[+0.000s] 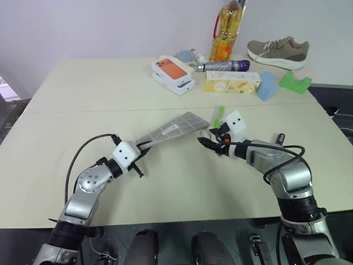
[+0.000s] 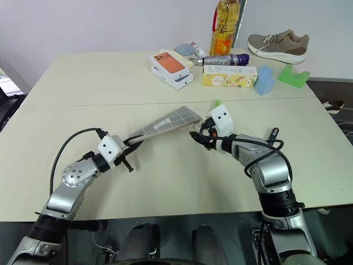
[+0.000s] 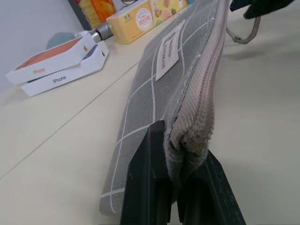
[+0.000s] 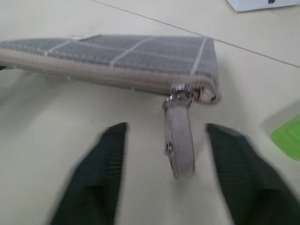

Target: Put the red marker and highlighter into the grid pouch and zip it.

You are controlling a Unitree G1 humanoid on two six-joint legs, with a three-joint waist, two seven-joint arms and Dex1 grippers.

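Left gripper (image 1: 144,147): its black fingers (image 3: 145,183) are pressed together on one end of the flat grey fabric grid pouch with white lines (image 1: 174,128); the left wrist view shows them pinching the ribbed zip edge.
Pouch position: held tilted above the cream table (image 1: 83,105), between the two arms, its far end higher and pointing toward the right gripper (image 2: 199,137).
Right gripper: the right wrist view shows its two black fingers (image 4: 96,183) standing apart on either side of the pouch's grey wrist loop (image 4: 179,143), which hangs from the zip end; neither touches it.
Left wrist view: small white label (image 3: 169,51) on the pouch face, and the zip line looking shut along the stretch in sight.
Green highlighter (image 1: 219,115): a bright green sliver on the table just behind the right gripper, mostly hidden by it; a green corner (image 4: 287,136) shows in the right wrist view.
Red marker (image 1: 280,137): a small dark pen with a red tip, beside the right forearm and partly covered.
Open room: bare tabletop under the pouch, in front of both arms and to the left.
Far edge clutter: stacked white phone boxes with an orange lid (image 1: 173,74), yellow box (image 1: 232,82), blue foam block (image 1: 267,86), green foam block (image 1: 295,82), oil bottle (image 1: 226,30), shoe (image 1: 278,52), well apart from the arms.
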